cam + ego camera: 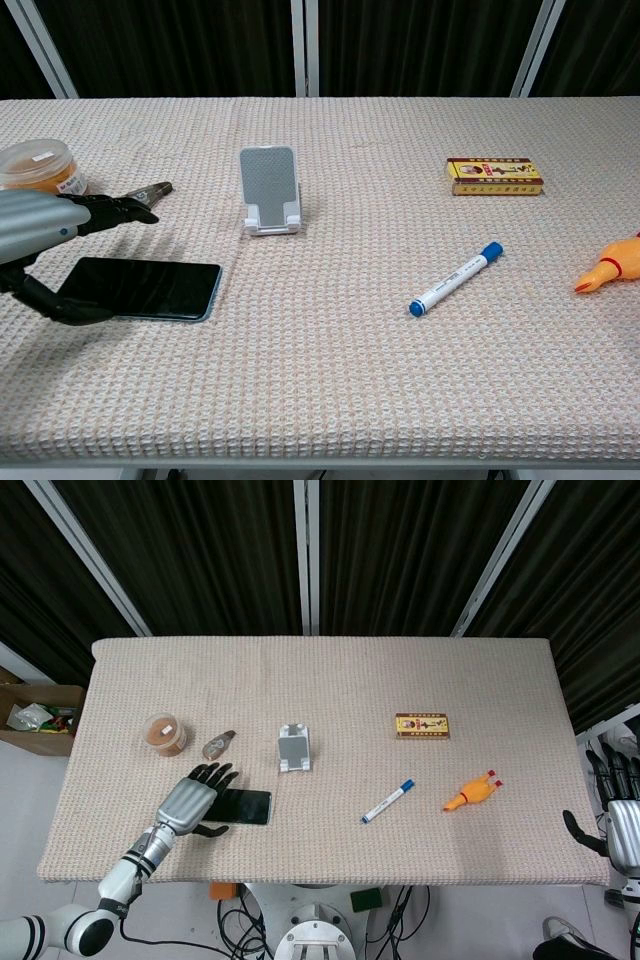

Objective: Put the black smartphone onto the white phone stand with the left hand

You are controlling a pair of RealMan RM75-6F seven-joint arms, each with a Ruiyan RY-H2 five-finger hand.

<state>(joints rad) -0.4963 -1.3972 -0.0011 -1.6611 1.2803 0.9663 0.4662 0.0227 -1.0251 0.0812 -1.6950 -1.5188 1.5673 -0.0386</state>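
Observation:
The black smartphone [248, 806] [140, 288] lies flat on the table near the front left. My left hand [193, 801] [45, 225] is over its left end, fingers stretched out past the far edge and the thumb down by the phone's near edge; the phone still rests on the cloth. The white phone stand [293, 749] [270, 190] stands upright and empty a little behind and to the right of the phone. Off the table's right edge hangs my right hand [622, 825], fingers apart and holding nothing.
A clear-lidded jar [164, 732] [38, 168] and a small brown packet [219, 744] [150, 190] sit just behind the left hand. Further right lie a yellow box [422, 726] [495, 176], a blue-capped marker [388, 801] [455, 279] and a rubber chicken [472, 793] [608, 268].

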